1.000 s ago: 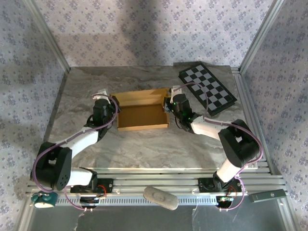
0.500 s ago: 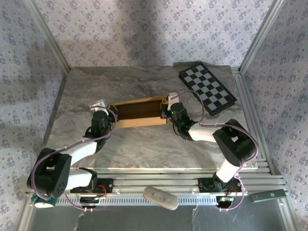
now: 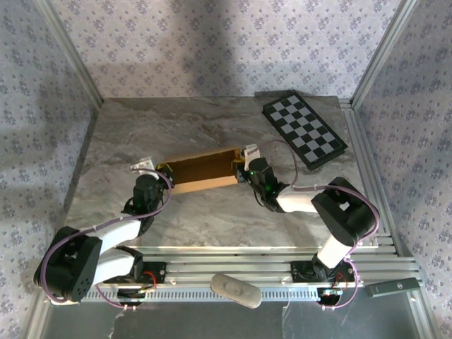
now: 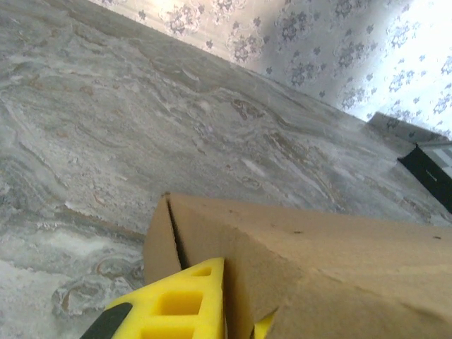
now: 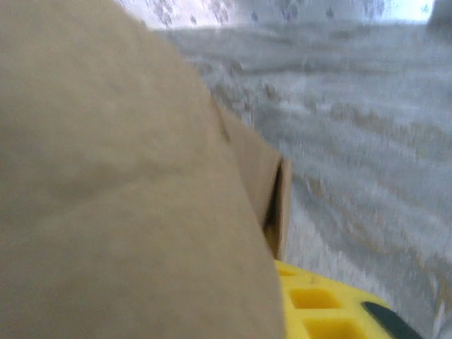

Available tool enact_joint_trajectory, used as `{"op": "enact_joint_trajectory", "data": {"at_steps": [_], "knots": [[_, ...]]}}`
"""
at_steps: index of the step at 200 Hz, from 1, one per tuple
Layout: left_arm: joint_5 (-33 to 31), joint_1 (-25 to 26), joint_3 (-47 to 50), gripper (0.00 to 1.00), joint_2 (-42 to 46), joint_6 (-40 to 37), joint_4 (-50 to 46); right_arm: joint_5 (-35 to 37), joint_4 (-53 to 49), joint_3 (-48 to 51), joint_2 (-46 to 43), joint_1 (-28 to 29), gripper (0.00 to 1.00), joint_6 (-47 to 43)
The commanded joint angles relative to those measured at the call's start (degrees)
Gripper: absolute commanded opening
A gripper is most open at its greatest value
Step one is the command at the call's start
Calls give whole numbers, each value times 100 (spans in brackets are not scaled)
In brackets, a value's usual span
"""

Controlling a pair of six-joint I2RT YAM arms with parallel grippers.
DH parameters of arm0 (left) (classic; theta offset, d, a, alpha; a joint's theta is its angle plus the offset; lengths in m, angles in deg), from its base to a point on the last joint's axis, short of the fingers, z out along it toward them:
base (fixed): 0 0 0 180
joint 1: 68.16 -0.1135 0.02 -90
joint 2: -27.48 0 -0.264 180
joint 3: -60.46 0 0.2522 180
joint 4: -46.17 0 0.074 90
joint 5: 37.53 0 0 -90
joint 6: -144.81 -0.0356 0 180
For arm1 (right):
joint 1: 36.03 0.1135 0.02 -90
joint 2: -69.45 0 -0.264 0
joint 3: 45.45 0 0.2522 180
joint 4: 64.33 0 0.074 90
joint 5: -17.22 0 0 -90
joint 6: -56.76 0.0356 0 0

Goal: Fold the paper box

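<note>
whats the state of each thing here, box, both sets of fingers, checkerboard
paper box, tilted, top open, inside showing
left fingers, shut on an edge of the paper box
right fingers, beside the cardboard, open or shut unclear
checkerboard panel, lying flat, untouched

No legible txt, labels, brands or nos. anywhere

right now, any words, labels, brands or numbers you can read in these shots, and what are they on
No text can be read.
The paper box: plain cardboard, no print.
The checkerboard panel: squares only, no letters or digits.
The dark device on the front rail: any marking is too small to read.
</note>
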Motion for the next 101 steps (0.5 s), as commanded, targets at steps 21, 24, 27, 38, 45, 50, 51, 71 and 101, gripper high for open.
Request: {"op": "enact_joint_trajectory", "data": {"at_steps": [21, 24, 27, 38, 45, 50, 51, 71, 101], "knots": [[-421, 278, 3, 9, 103, 16, -904, 28, -1495, 26, -921, 195, 48, 357], [-434, 290, 11, 9, 82, 34, -895, 31, -1554, 39, -995, 207, 49, 396], [-457, 292, 12, 9, 68, 43, -893, 38, -1614, 54, -1045, 218, 50, 444], [-499, 338, 21, 9, 13, 72, -908, 56, -1816, 119, -1303, 261, 52, 570], [-536, 377, 14, 8, -45, 75, -885, 83, -1932, 169, -1441, 291, 53, 659], [-540, 400, 13, 8, -76, 61, -854, 92, -2003, 204, -1529, 307, 54, 727], [-544, 403, 13, 8, -87, 59, -845, 93, -2014, 208, -1547, 310, 54, 739], [-594, 459, -43, 7, -247, 44, -836, 117, -2370, 339, -1969, 394, 54, 1041], [-595, 504, -118, 6, -370, -39, -860, 313, -3400, 332, -3023, 662, 55, 1412]]}}
